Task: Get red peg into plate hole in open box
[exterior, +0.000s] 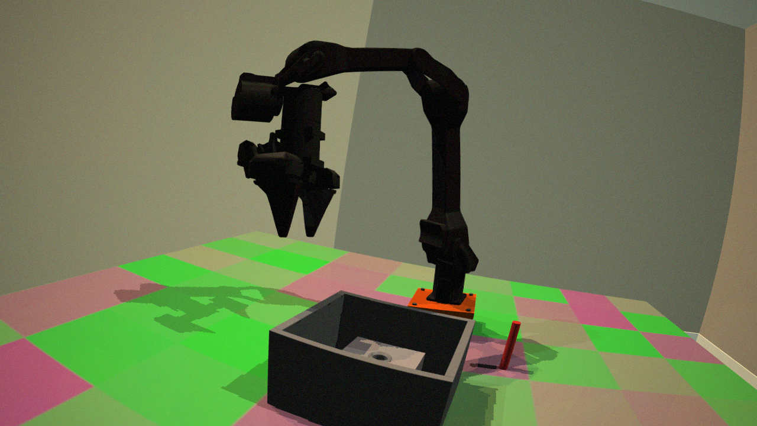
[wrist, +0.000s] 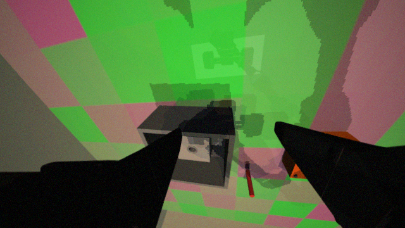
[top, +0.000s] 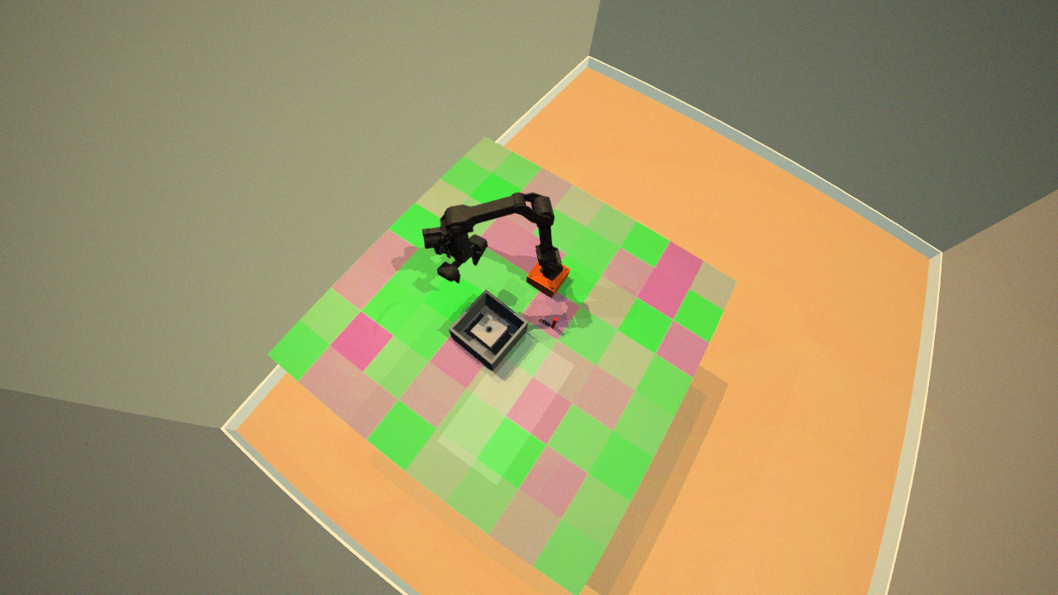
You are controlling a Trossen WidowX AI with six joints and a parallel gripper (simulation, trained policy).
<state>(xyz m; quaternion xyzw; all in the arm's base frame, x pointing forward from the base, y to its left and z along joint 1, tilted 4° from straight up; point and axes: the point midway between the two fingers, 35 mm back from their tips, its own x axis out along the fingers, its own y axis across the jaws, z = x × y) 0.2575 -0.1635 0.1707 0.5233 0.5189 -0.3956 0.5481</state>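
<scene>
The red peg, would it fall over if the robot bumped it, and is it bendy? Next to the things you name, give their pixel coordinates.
The red peg [top: 555,322] [exterior: 510,345] [wrist: 250,183] would probably tip easily, since it's tall and thin and stands on one end. It might then roll, because it looks round. It's likely stiff rather than bendy, as it looks straight all along.

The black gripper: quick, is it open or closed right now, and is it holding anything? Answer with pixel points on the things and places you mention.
Gripper [top: 464,273] [exterior: 297,236] [wrist: 226,129]: open, holding nothing.

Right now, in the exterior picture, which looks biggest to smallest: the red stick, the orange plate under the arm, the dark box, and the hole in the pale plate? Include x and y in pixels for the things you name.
1. Dark box [top: 468,349] [exterior: 354,381] [wrist: 186,118]
2. Orange plate [top: 540,283] [exterior: 421,297] [wrist: 340,135]
3. Red stick [top: 555,322] [exterior: 510,345] [wrist: 250,183]
4. Hole [top: 488,329] [exterior: 379,357] [wrist: 192,149]
</scene>
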